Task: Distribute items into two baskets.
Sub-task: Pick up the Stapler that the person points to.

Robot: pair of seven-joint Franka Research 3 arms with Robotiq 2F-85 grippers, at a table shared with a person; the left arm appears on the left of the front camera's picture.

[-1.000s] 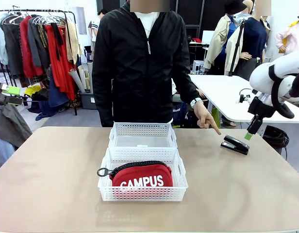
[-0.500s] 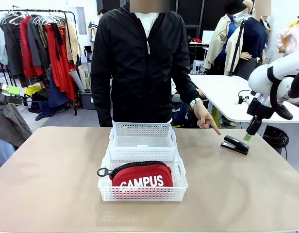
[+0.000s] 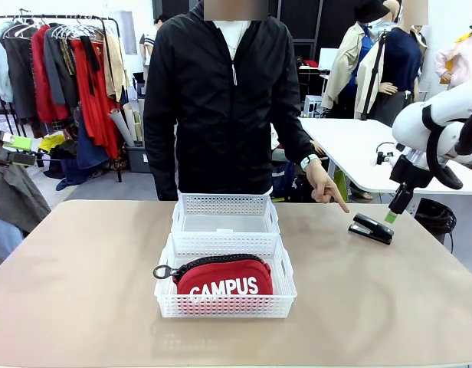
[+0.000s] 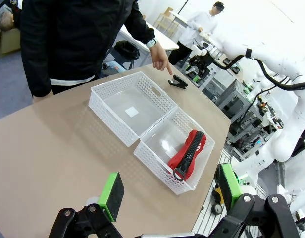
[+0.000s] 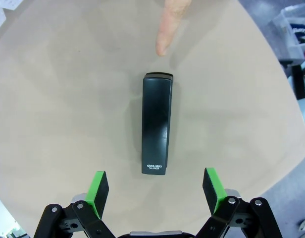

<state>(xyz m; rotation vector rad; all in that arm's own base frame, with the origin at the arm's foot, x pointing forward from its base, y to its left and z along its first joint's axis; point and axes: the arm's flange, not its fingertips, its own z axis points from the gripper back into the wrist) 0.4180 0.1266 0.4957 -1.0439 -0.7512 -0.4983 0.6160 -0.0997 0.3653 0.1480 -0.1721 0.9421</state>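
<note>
Poised with the right end effector (image 5: pixel 155 186) straight above the black stapler (image 5: pixel 156 124), pads spread wide, gripping nothing. Looking down along the fingers, finds the stapler centred between the pads and reaching ahead from their tips, flat on the desk (image 5: pixel 68 99), with its long axis pointing away from the wrist and square to the closing line. Probably calls for a plain descent and a squeeze across the narrow width, with no roll of the wrist. Just past the stapler's far end, meets a person's fingertip (image 5: pixel 167 29), near but not touching. Far ahead of the left end effector (image 4: pixel 170 191), likewise wide and empty, beyond both baskets; hence work for the right arm. Leaves the red pouch (image 3: pixel 224 280) in one basket (image 3: pixel 165 303) and nothing in the other basket (image 3: pixel 224 203).
</note>
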